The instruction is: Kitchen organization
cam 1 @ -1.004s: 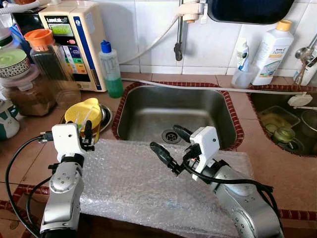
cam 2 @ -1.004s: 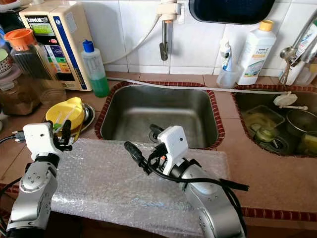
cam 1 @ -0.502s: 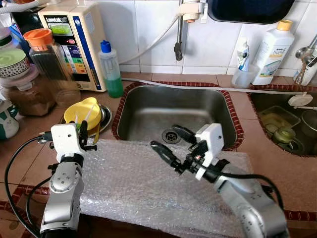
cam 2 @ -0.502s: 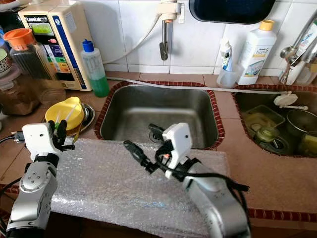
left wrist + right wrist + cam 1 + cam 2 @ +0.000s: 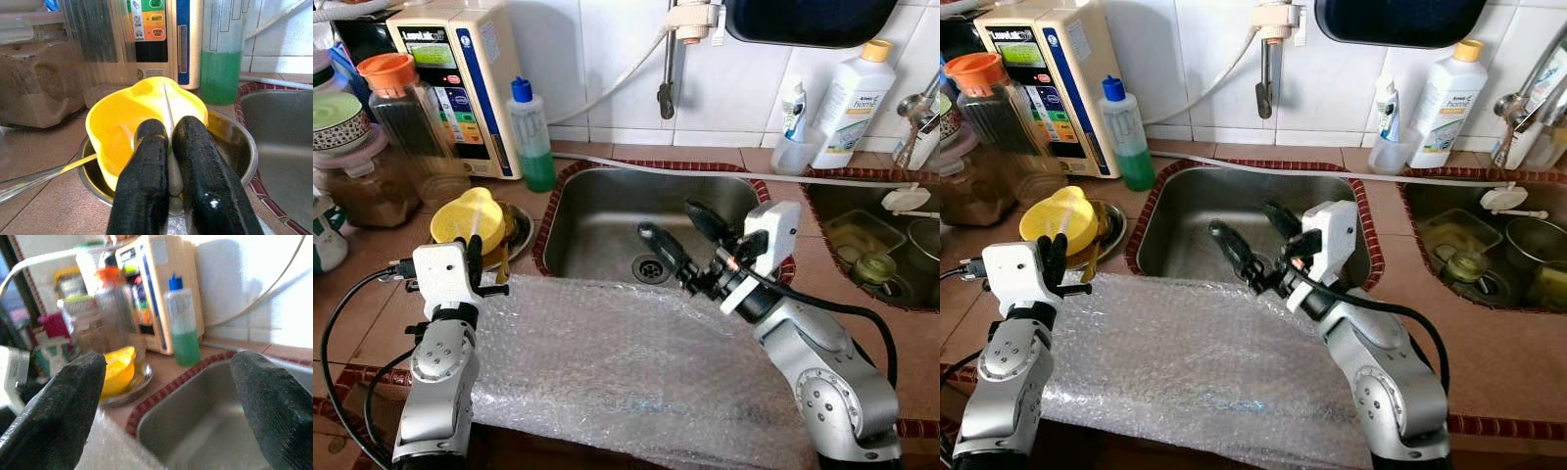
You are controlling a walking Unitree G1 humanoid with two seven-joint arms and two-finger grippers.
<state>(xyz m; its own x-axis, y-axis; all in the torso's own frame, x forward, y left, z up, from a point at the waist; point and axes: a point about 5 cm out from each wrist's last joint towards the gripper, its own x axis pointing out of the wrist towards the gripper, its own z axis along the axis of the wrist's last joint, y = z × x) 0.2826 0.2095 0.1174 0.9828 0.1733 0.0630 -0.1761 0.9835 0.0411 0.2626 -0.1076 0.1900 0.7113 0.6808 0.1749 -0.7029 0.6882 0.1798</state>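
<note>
Tiled worktop [image 5: 862,323] carries a bubble wrap sheet [image 5: 617,372] across the lower centre, where our right pincer [image 5: 671,230], fingers apart, hovers over the sink [image 5: 607,211] while our left pincer [image 5: 480,262] keeps fingers together near the yellow bowl [image 5: 470,217], holding a thin, pale utensil.

Right claw [image 5: 1252,238] hangs spread wide over the steel sink [image 5: 1171,211], above the bubble wrap [image 5: 1190,362].
</note>
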